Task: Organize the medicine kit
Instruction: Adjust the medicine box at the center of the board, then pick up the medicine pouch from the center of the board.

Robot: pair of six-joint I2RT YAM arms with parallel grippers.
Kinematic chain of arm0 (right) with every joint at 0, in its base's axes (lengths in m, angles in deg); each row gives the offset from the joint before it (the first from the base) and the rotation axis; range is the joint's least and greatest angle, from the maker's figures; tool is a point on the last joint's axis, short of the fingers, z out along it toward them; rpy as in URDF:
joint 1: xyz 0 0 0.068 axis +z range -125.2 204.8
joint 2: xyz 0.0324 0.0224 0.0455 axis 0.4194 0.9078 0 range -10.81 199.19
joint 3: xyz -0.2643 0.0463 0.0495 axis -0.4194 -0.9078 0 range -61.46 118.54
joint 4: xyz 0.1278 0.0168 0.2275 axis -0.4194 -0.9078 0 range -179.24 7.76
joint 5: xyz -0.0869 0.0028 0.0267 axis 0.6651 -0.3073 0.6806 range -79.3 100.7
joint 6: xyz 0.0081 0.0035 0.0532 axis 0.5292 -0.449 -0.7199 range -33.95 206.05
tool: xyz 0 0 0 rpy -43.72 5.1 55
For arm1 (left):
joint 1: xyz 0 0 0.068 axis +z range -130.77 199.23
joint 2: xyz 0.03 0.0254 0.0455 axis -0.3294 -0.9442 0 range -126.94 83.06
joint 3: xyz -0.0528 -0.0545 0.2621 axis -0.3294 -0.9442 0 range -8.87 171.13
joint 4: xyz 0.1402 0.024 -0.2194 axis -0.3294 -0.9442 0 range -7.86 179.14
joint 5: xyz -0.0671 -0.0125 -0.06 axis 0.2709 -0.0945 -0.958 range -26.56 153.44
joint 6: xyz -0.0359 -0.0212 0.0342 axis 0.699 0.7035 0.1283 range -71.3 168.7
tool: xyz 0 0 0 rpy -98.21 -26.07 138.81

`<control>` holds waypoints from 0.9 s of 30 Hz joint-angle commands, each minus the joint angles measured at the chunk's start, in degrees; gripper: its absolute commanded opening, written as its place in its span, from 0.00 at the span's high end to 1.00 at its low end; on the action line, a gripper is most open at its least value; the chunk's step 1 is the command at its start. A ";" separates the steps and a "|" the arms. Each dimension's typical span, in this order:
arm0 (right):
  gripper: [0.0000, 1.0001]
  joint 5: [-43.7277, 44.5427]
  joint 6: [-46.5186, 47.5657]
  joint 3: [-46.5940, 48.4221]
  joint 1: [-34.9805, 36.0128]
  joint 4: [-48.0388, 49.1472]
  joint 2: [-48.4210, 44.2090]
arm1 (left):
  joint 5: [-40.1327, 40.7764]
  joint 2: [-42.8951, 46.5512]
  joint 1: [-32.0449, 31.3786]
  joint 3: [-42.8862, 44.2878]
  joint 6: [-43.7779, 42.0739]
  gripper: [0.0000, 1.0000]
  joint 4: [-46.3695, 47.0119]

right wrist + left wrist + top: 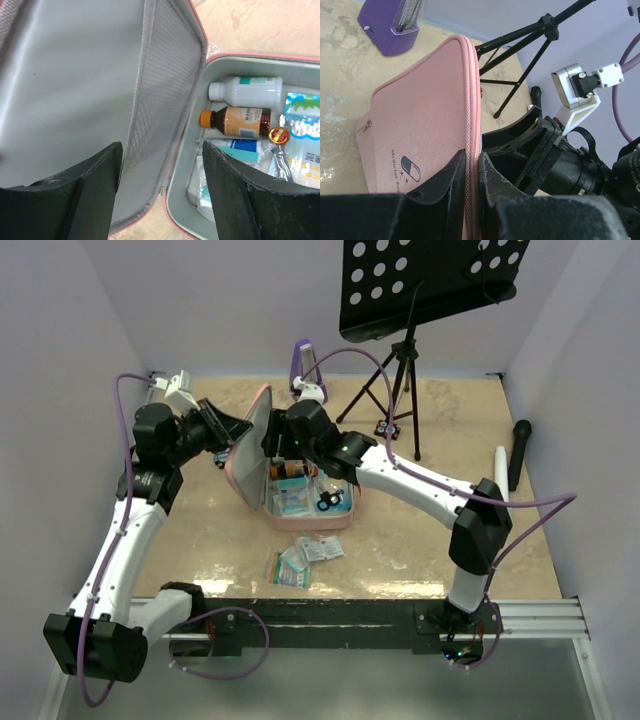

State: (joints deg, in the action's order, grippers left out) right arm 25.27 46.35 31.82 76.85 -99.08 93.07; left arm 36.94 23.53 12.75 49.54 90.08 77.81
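Pink medicine kit [420, 125] lid pinched by left jaws; right jaws spread.

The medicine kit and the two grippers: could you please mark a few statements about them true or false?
1. The medicine kit is zipped shut. False: it stands open.
2. The left gripper is clamped on the medicine kit's edge. True.
3. The right gripper holds the brown bottle. False: it is open, and the brown bottle lies inside the kit.
4. Some packets lie on the table outside the kit. True.
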 commanded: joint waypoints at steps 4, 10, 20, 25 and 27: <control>0.31 5.81 2.87 -3.09 -0.28 1.37 -10.96 | -0.04 1.34 -0.55 -0.40 0.01 1.00 3.86; 0.32 3.46 9.72 -15.46 1.90 4.09 -24.05 | 0.75 1.43 -0.55 -1.37 -0.08 1.00 3.95; 0.44 9.33 5.18 -42.90 23.86 4.01 -34.88 | 1.71 1.87 -0.55 -1.02 -0.25 1.00 3.34; 0.43 11.18 2.62 -46.60 27.13 6.11 -31.91 | 2.07 2.31 -0.55 -1.98 -0.43 1.00 3.16; 0.41 12.14 2.09 -45.91 27.57 6.03 -28.40 | 1.89 2.22 -0.55 -2.60 -0.43 1.00 3.07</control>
State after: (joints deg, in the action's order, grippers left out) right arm 32.44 51.44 -15.24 103.56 -96.35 61.35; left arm 39.17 24.73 12.71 48.03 90.04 78.71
